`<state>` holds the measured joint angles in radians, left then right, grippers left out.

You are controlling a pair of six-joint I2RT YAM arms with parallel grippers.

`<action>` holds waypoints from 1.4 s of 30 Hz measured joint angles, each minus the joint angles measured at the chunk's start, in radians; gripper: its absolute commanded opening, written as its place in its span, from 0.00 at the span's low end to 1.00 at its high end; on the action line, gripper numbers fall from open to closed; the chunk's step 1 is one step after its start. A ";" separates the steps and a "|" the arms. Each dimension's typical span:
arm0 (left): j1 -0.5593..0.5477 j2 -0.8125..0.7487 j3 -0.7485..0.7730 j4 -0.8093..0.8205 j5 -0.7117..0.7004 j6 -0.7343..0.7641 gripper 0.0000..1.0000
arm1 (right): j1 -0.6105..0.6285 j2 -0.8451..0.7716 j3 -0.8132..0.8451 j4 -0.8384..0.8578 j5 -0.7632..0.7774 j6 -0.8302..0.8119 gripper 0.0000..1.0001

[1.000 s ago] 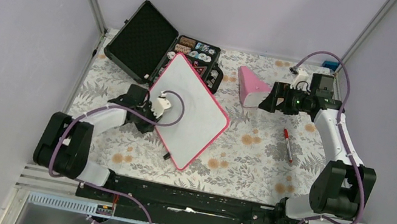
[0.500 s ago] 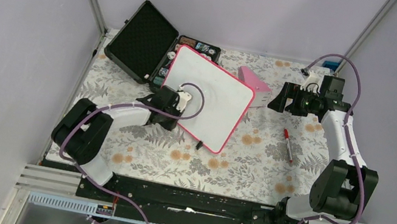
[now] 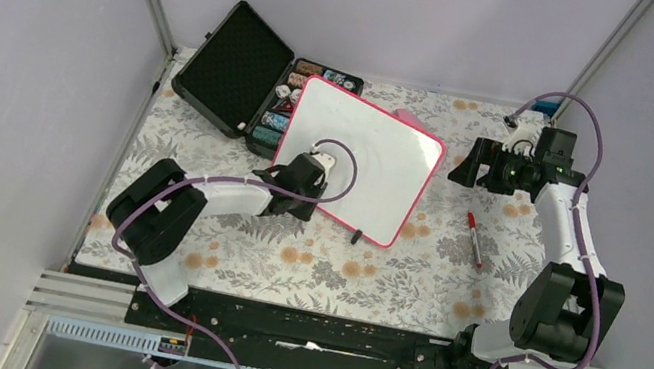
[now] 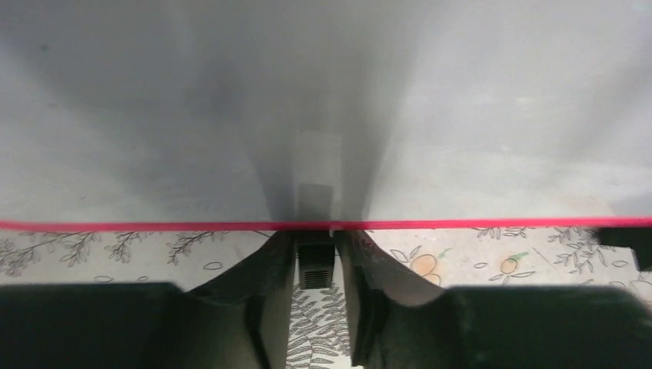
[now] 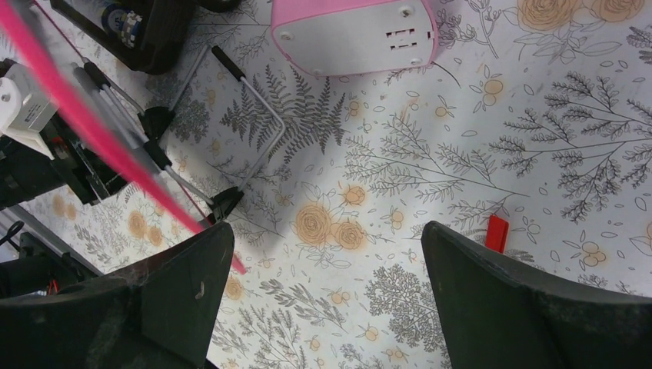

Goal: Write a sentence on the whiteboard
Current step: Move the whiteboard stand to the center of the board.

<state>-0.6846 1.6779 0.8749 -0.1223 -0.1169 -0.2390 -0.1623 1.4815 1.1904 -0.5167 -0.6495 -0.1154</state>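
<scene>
The whiteboard is white with a pink-red rim and is held tilted above the table. Its face looks blank; no red strokes show on it. My left gripper is shut on the board's near-left edge. In the left wrist view the board fills the upper half and my fingers clamp its red rim. My right gripper is open and empty, just right of the board. In the right wrist view its gripper hangs over bare tablecloth, with the board's blurred rim at the left.
A red marker lies on the floral cloth below my right gripper; its red end shows in the right wrist view. A pink box sits behind the board. An open black case with small items stands at the back left.
My left arm has swung the whiteboard to the right and turned it, so it now covers most of the pink box. My right gripper has drawn back slightly to the right.
</scene>
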 measured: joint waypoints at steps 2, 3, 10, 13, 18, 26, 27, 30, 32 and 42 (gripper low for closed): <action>0.000 0.000 0.000 0.005 0.017 -0.008 0.44 | -0.008 0.000 0.000 -0.006 0.000 -0.004 0.99; -0.004 0.000 0.000 0.009 0.033 -0.014 0.51 | -0.012 0.000 0.001 -0.011 -0.001 -0.005 0.99; -0.013 -0.041 -0.014 -0.025 0.102 0.013 0.53 | -0.065 0.000 0.018 -0.035 -0.004 -0.019 0.99; -0.012 -0.081 -0.014 -0.085 0.161 0.060 0.50 | -0.085 0.000 0.040 -0.047 -0.005 -0.031 0.99; -0.019 -0.198 -0.014 -0.230 0.342 0.262 0.38 | -0.109 0.000 0.056 -0.068 -0.005 -0.049 0.99; -0.075 -0.267 -0.011 -0.391 0.411 0.765 0.21 | -0.114 -0.005 0.056 -0.085 -0.007 -0.048 0.99; -0.090 -0.270 -0.011 -0.401 0.414 0.840 0.18 | -0.115 -0.008 0.056 -0.086 -0.007 -0.046 0.99; -0.156 -0.266 -0.003 -0.402 0.420 1.042 0.09 | -0.119 -0.012 0.056 -0.087 -0.010 -0.044 0.99; -0.200 -0.237 0.022 -0.387 0.422 1.146 0.06 | -0.125 -0.013 0.056 -0.089 -0.015 -0.043 0.99; -0.302 0.046 0.177 -0.269 0.413 1.389 0.00 | -0.195 -0.013 0.059 -0.143 -0.026 -0.088 0.99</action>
<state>-0.9867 1.7237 1.0519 -0.3912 0.2962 1.1503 -0.3576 1.4685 1.2491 -0.6601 -0.6758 -0.2031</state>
